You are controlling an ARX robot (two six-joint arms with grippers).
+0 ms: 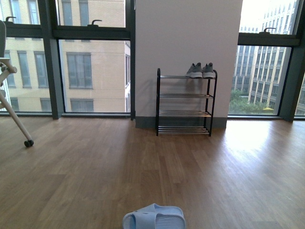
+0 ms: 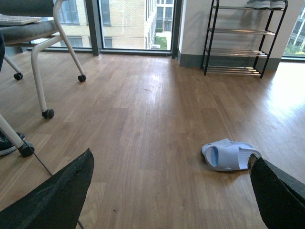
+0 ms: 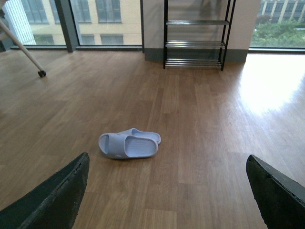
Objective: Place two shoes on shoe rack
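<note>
Two pairs of shoes and one rack, seen from three cameras. Grey knit lace-up sneakers with white soles (image 1: 201, 70) stand side by side on the top tier of the black-framed four-tier shoe rack with chrome bar shelves (image 1: 185, 95), towards its right end; the three lower tiers carry nothing. The rack stands against a pale wall pillar (image 1: 188, 38) between tall windows.

Pale blue rubber slides (image 1: 154, 217) lie together, touching each other, on the wood plank floor (image 1: 95, 162), well apart from the rack and at the near edge of the front view.

Right wrist view: the right claw (image 3: 167, 157) is spread wide and holds nothing. Its dark fingers (image 3: 57, 200) are clear of the slides (image 3: 128, 144), which lie on the floor between claw and rack (image 3: 198, 22).

Left wrist view: the left claw (image 2: 170, 156) is likewise spread wide and empty. One finger (image 2: 276, 195) overlaps the edge of the slides (image 2: 228, 155); contact there cannot be judged. The rack (image 2: 240, 31) and the sneakers (image 2: 266, 4) show far off, and a white-legged castor chair (image 2: 37, 71) stands to one side.

Neither arm shows in the front view.
</note>
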